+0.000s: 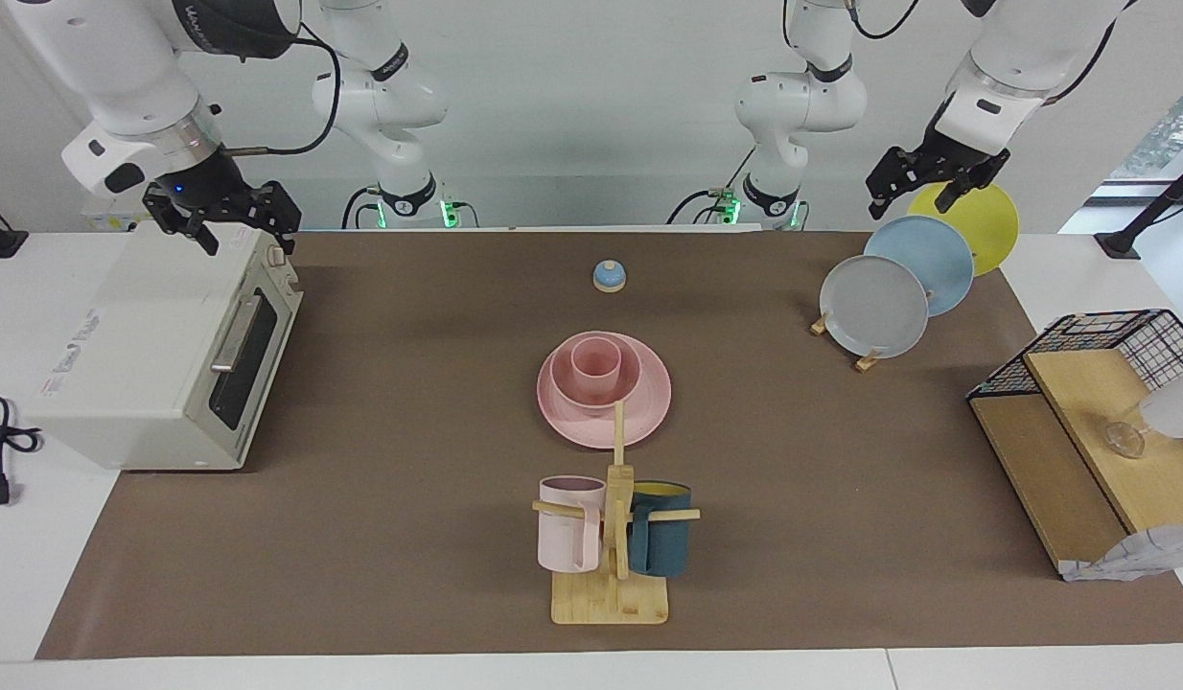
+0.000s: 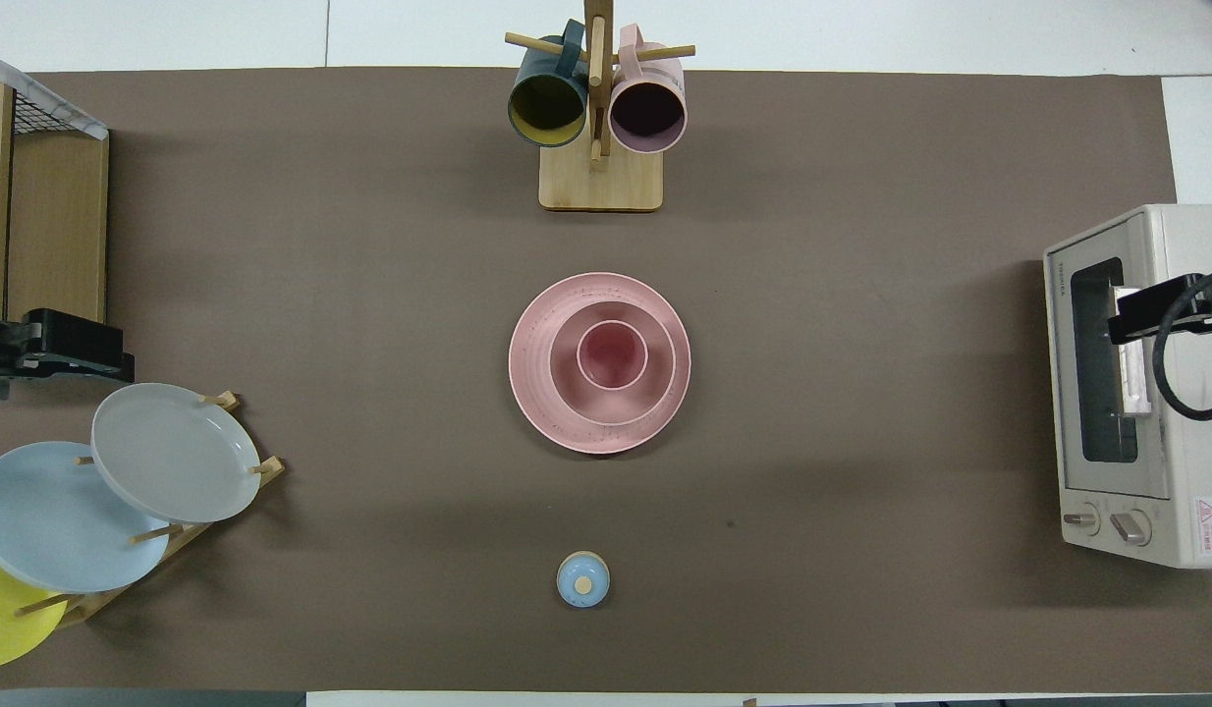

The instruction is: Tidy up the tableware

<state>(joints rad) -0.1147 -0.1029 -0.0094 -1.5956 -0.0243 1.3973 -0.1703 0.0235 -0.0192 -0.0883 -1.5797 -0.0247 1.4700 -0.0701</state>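
The pink plate (image 1: 649, 402) lies in the middle of the table. The pink bowl (image 1: 565, 383) sits on it, and the pink cup (image 1: 595, 364) stands upright inside the bowl. In the overhead view the plate (image 2: 537, 393), bowl (image 2: 567, 378) and cup (image 2: 612, 353) are nested and centred. My left gripper (image 1: 913, 203) hangs open and empty over the plate rack at the left arm's end; it shows in the overhead view (image 2: 51, 344). My right gripper (image 1: 246, 235) hangs open and empty over the toaster oven; it shows in the overhead view (image 2: 1171, 304). Both arms wait.
A wooden mug rack (image 1: 609, 599) with a pale pink mug (image 1: 568, 527) and a teal mug (image 1: 661, 541) stands farther from the robots than the pink set. A small blue bell (image 1: 609, 276) is nearer. The rack holds a grey plate (image 1: 872, 305), a blue one and a yellow one. There is a toaster oven (image 1: 150, 364) and a wire-and-wood shelf (image 1: 1080, 431).
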